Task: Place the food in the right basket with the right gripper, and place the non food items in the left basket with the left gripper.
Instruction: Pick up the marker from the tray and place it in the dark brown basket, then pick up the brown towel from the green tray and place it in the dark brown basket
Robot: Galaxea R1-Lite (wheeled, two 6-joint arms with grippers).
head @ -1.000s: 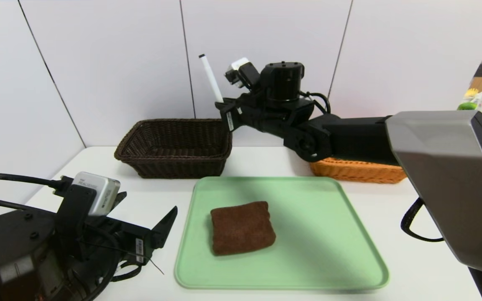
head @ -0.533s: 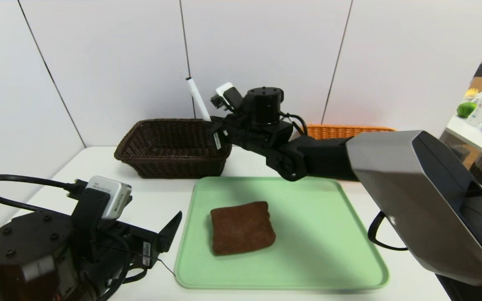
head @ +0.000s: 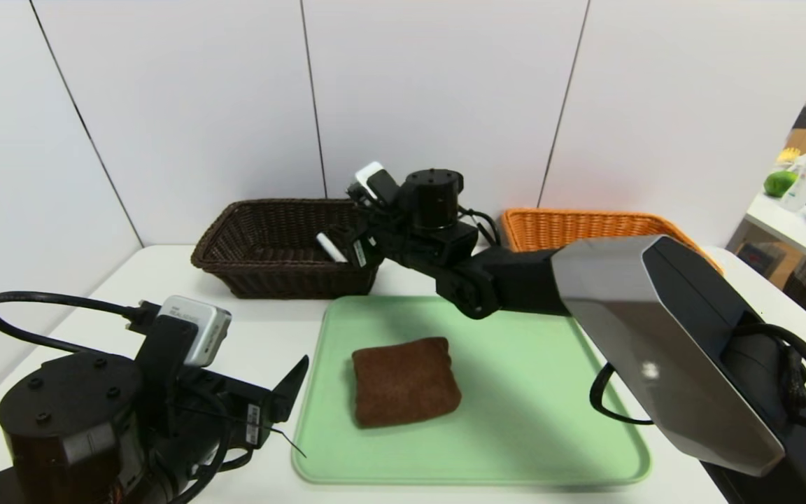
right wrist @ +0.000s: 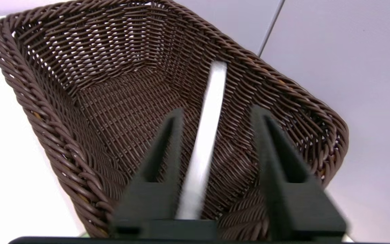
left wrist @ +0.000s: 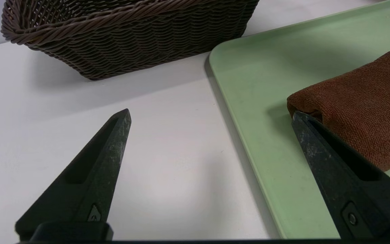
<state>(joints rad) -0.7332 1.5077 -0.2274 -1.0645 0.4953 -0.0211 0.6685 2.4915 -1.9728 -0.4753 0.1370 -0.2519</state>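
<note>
- Left tool: jaws wide apart, nothing held. It stands above the tabletop, beside the tray.
- Dark basket: upright on the tabletop, behind the tray. It receives non-food items.
- Pen: tilted, in the dark basket. Judged light, stiff and smooth; liable to roll or slide if pinched off-centre. If it must be regripped, close across the middle of the barrel, square to its length.
- Right tool: at the dark basket, jaws parted to a moderate gap, one on each side of the pen with space between. No grip is seen. I judge this to be a release; the tool should lift straight clear so as not to drag the pen.
- Cloth: folded, flat on the tray. Judged light, soft and high in friction; it will compress and sag, but not break. Use the left tool: straddle the near-left portion, take all layers and pinch firmly. A shallow pinch may unfold it.
- Orange basket: on the tabletop, partly hidden by the right arm. I cannot tell whether it holds food.
</note>
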